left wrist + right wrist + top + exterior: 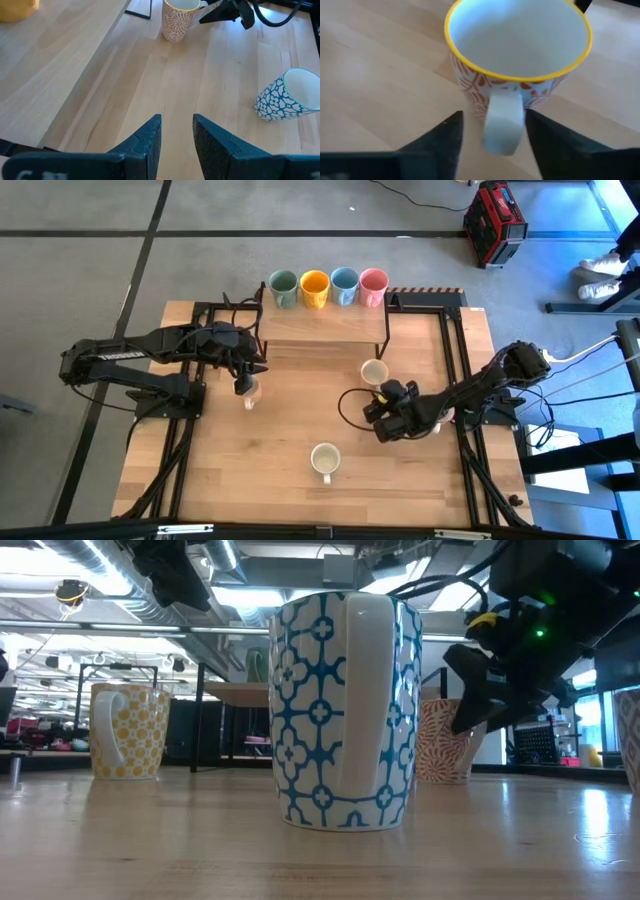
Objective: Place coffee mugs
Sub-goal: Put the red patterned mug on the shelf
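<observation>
Look into the mugs first: your right wrist view looks down into the cream mug with the orange leaf pattern and yellow rim (pixel 517 55), and its white interior holds nothing. The cream mug with the blue lattice pattern (pixel 325 459) also shows a bare white inside from overhead.

On the raised wooden shelf (pixel 322 326) at 12 o'clock on the wooden worktop (pixel 290 480) stand 4 plain glazed mugs in a row, touching or nearly so: green mug (pixel 283 287), orange mug (pixel 314 287), blue mug (pixel 344 285), pink mug (pixel 373 286). Their contents cannot be made out from above.

The orange-patterned mug stands upright right of the worktop's centre, just below the shelf. The right jaws (pixel 490 137) sit at its 5 o'clock with the white handle (pixel 503 122) between the 2 dark fingers; the jaws stand apart on either side of it, and you cannot tell whether they touch it.

The blue-lattice mug stands upright at 6 o'clock, alone, handle facing the low camera.

The left jaws (pixel 246 387) hang left of centre at a cream mug with yellow dots (pixel 128 730). Overhead that mug is mostly hidden under the gripper, and the left wrist view does not show it, only 2 fingers standing part-way open, so you cannot tell whether it is gripped.

A fourth cream mug is cut off at the low view's right edge.
</observation>
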{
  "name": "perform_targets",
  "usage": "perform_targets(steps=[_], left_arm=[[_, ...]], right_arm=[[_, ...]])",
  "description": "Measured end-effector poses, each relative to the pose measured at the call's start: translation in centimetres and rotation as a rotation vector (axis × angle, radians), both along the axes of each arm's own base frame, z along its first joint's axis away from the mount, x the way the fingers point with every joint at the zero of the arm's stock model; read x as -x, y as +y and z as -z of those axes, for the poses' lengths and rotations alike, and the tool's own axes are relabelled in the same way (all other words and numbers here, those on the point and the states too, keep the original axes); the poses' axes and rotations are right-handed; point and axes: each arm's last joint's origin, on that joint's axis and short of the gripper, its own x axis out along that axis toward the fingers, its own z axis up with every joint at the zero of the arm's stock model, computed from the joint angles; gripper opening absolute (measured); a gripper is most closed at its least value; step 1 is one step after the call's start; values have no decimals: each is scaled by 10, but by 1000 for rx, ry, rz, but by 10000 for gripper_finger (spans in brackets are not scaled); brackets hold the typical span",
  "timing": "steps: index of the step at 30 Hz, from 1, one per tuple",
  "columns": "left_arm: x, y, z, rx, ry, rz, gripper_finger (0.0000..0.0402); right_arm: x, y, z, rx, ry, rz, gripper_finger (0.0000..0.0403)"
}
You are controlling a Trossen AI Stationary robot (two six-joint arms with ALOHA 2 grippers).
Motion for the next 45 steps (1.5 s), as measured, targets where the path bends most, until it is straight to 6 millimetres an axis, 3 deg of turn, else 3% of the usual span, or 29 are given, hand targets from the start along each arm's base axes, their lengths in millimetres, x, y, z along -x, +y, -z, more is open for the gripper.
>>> perform_targets(steps=[9, 19, 26, 31, 36, 40, 45], left_arm=[[0, 0, 0, 0, 0, 0, 105], [0, 0, 0, 0, -1, 0, 105], [-1, 0, -1, -2, -10, 0, 105], [-1, 0, -1, -3, -14, 0, 105], [-1, 0, -1, -10, -18, -8, 105], [-1, 1, -2, -18, -21, -17, 105], [-1, 1, -2, -18, -21, -18, 105]], right_arm=[[1, 0, 1, 14, 13, 1, 48], [-3, 1, -5, 16, 27, -31, 47], [-14, 6, -51, 34, 35, -78, 47], [-24, 5, -112, 33, -17, -55, 47], [-33, -14, -161, 81, -17, -11, 47], [-38, -38, -177, 131, -17, 61, 47], [-41, -69, -176, 134, 6, 166, 47]])
